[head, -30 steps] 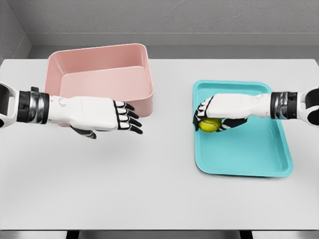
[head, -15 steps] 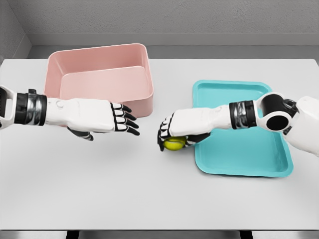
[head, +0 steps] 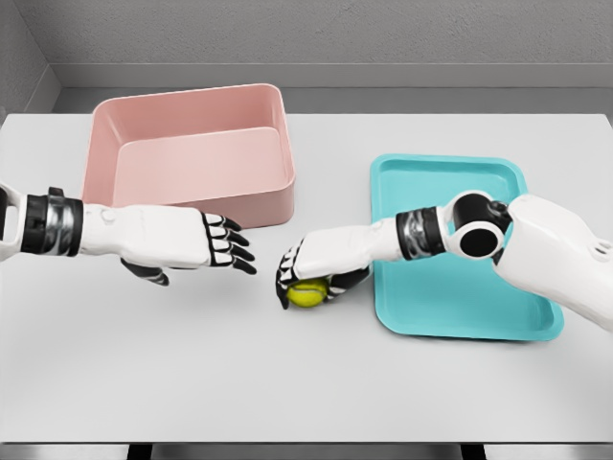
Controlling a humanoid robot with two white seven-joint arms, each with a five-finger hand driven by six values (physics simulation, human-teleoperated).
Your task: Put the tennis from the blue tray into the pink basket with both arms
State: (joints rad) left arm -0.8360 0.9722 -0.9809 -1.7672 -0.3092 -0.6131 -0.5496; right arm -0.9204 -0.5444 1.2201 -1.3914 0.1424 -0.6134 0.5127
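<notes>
Tennis ball point(head: 306, 293) is gripped under the curled fingers of the right hand point(head: 311, 268), over the table point(head: 192, 364) left of the blue tray point(head: 479, 307). Just beyond, the left hand point(head: 182, 238) is held open before the pink basket point(head: 187, 153).

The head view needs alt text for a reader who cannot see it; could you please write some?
The right hand grips a yellow tennis ball over the white table, between the blue tray and the open left hand. A pink basket sits behind the left hand.
</notes>
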